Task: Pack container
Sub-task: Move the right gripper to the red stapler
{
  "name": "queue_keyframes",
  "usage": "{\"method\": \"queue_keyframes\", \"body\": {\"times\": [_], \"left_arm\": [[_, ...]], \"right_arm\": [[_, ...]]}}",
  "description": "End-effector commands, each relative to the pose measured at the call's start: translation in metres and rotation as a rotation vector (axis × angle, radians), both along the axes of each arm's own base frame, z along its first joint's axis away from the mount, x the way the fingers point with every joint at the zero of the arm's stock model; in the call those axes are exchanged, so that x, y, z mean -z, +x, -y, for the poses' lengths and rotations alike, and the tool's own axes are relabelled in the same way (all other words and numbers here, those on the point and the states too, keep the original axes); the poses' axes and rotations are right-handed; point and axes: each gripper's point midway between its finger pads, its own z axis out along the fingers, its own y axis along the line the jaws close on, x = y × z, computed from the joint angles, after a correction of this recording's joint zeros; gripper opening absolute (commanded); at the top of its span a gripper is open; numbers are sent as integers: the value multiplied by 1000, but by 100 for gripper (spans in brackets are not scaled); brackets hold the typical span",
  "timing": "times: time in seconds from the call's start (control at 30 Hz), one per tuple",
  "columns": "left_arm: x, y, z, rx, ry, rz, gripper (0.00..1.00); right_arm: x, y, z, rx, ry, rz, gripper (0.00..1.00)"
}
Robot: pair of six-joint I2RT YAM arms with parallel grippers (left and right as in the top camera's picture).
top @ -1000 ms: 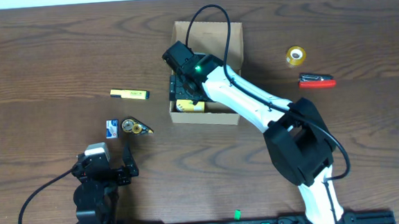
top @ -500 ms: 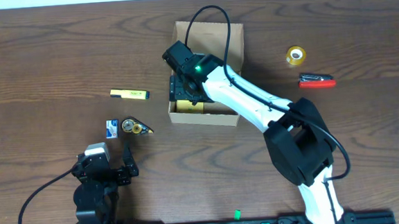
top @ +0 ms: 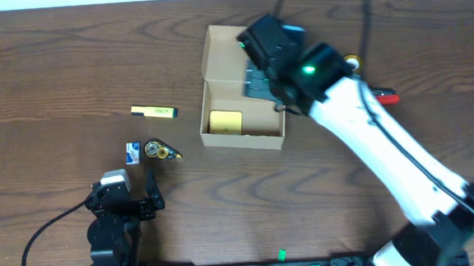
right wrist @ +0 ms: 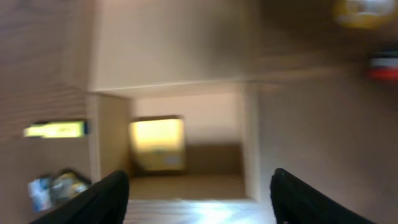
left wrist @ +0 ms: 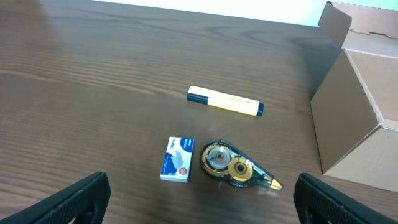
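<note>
**Box open, both grippers empty**

The container (top: 244, 138) is sitting near the middle of the table. Its flap lid (top: 230, 47) is folded back on the far side, and a yellow block (top: 226, 122) is lying inside by the left wall. Your right gripper (right wrist: 200, 198) is hanging over the box's right half. That wrist view is blurred, but the fingers are showing spread wide with nothing between them. Your left gripper (left wrist: 205, 202) is waiting at the near left, likewise wide open and carrying nothing. It is facing the highlighter (left wrist: 225, 101), the small blue box (left wrist: 177, 159) and the correction-tape dispenser (left wrist: 236, 171), all lying apart from the container on its left.

By its look, you are dealing with thin, light cardboard. It is probably stiff along the folds, but likely to slide on the wood if nudged and to dent under a hard pinch. For closing, try taking the flap by the middle of its free edge. Meanwhile the other gripper could be bracing a side wall at the rim, close to a corner.
</note>
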Motion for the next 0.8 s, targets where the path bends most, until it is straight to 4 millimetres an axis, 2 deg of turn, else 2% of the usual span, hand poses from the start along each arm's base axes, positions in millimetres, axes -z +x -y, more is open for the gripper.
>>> {"method": "queue_keyframes", "body": {"times": [0.0, 0.07, 0.1, 0.13, 0.23, 0.33, 0.43, 0.67, 0.77], "left_arm": [[9, -1, -3, -14, 16, -20, 95], [9, -1, -3, -14, 16, -20, 95], [9, -1, -3, -14, 16, -20, 95], [9, -1, -3, -14, 16, -20, 95], [9, -1, -3, -13, 16, -20, 95], [9, -1, -3, -14, 16, -19, 95], [9, -1, -3, -14, 16, -20, 95], [9, -1, -3, -14, 16, -20, 95], [9, -1, -3, -14, 16, -20, 95]], "right_arm": [[-26, -3, 56, 264, -52, 86, 78], [-31, -19, 87, 479, 1, 68, 83], [-31, -24, 95, 547, 19, 59, 88], [-30, -28, 103, 615, 30, 51, 99], [-31, -27, 122, 706, 15, 74, 99], [-34, -19, 129, 734, 28, 104, 99], [-31, -21, 139, 756, -3, 99, 99], [24, -28, 167, 915, 79, -87, 99], [38, -29, 175, 1001, 113, -107, 99]]}}
